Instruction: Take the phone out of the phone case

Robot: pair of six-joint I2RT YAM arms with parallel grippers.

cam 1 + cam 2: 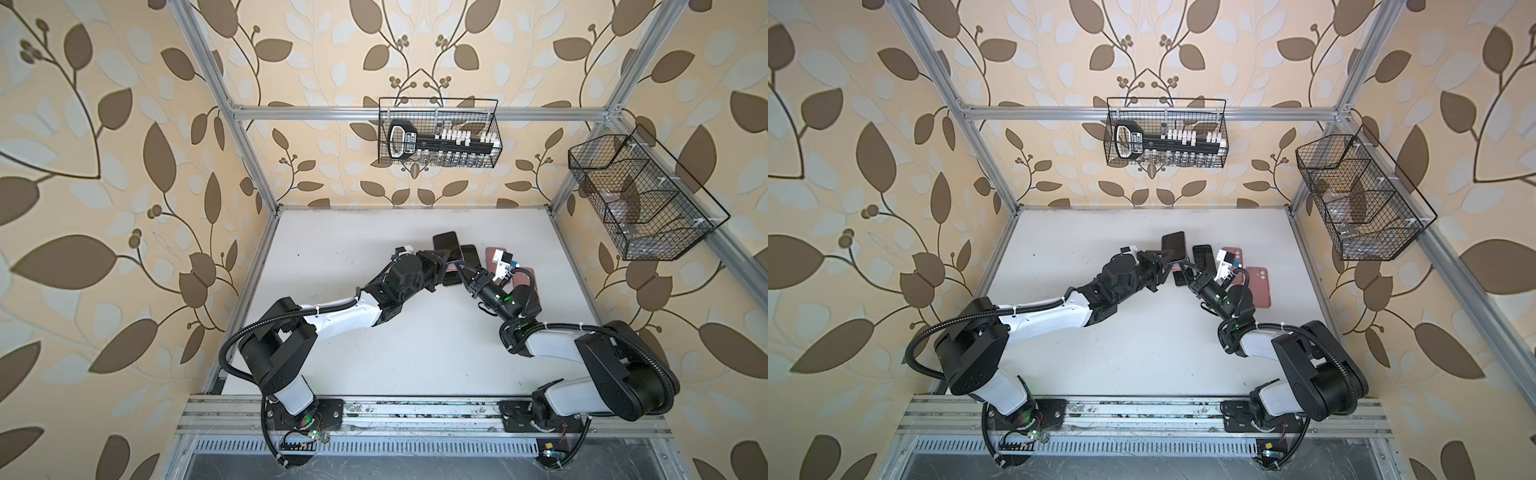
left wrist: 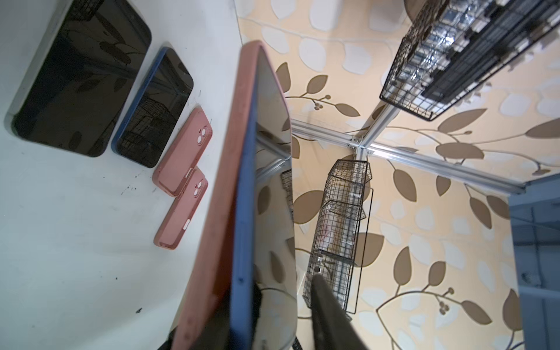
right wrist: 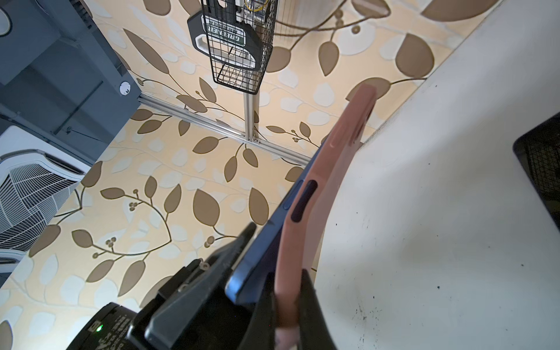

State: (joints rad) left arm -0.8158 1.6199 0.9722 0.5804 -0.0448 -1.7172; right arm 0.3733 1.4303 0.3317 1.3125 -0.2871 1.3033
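Closest in the right wrist view, the right hand [image 3: 288, 303] is clamped tight on the near wall of the pink phone case [image 3: 306, 212], with one finger wedged between case and phone and the other outside the case. The blue-edged phone [image 3: 266, 242] is held clear of the surface [image 1: 374, 332] on its edge, and its long axis runs away from both hands. Its near corner stands apart from the case, while the far end looks still seated.

The left hand [image 1: 446, 261] comes in on the phone's screen side at that same near end. Its fingers [image 2: 327, 303] stand narrow on either side of the phone alone, but I cannot tell whether they press yet.

The phone lies on the left hand's side of the case, so the parting probably falls to that hand, drawing the phone sideways while the right holds the case back. Two bare phones [image 2: 81, 78] and two empty cases [image 2: 185, 151] lie on the surface nearby.
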